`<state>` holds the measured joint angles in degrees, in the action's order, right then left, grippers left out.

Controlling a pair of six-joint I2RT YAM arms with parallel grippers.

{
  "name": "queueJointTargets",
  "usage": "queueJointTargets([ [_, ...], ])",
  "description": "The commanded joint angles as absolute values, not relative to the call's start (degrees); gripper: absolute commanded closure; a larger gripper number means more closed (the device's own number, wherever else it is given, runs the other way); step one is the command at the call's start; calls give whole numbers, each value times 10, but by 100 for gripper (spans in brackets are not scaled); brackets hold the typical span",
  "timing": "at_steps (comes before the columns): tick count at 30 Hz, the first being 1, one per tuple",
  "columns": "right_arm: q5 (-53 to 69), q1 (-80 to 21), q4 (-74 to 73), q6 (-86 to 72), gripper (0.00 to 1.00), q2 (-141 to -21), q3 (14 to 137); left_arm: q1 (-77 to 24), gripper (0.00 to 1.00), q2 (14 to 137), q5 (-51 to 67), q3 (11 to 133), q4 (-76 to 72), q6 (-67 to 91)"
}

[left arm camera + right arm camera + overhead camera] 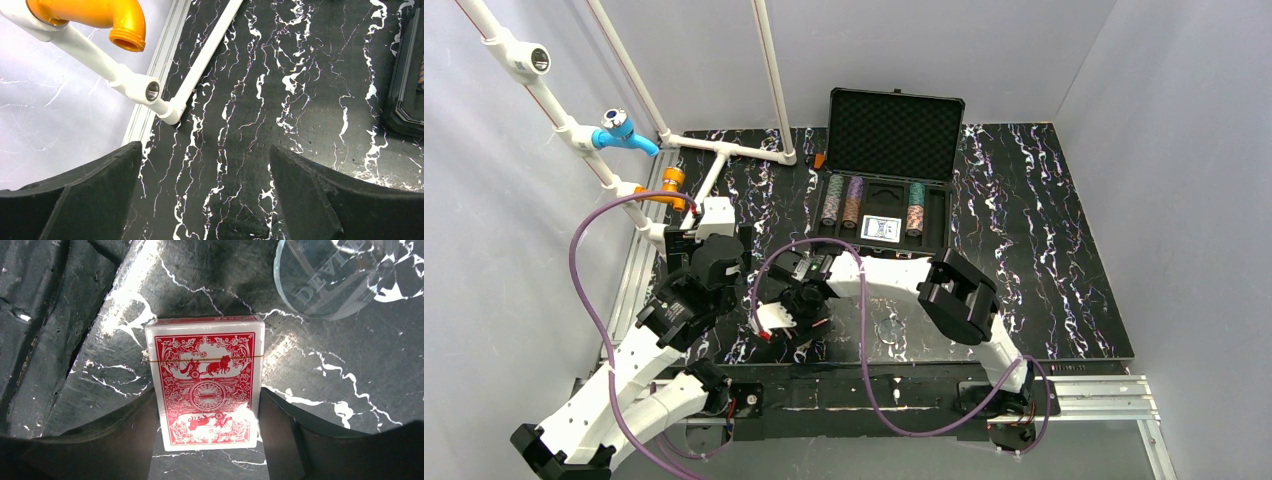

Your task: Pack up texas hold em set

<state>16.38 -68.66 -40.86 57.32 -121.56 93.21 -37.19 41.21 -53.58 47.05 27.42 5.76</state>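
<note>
Worktop: black, white-veined marble look, semi-gloss, scuffed; red-backed card deck: glossy printed paper; disc beside deck: clear smooth plastic, engraved; briefcase lining: matt egg-crate foam; pipes: smooth white plastic.

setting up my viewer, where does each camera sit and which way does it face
top external: above and behind the bases, looking down on table and open briefcase; left arm and right arm show.
left wrist: on left arm, facing the table's left edge and orange fitting; open left claw shows.
right wrist: on right arm, facing down at the red deck; right claw grips its sides.
shared: top and left wrist both show the orange fitting.
</note>
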Motion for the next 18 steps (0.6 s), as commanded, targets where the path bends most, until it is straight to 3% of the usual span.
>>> queueJointTargets([
  [1,131,-690,-406,547,65,-1164,905,-368,2,410,-547,483,272,61],
  [10,99,-686,-384,524,71,-1078,848,-368,2,411,-542,483,272,61],
  [18,77,-650,-375,529,96,-1015,822,-369,2,414,-530,483,273,62],
])
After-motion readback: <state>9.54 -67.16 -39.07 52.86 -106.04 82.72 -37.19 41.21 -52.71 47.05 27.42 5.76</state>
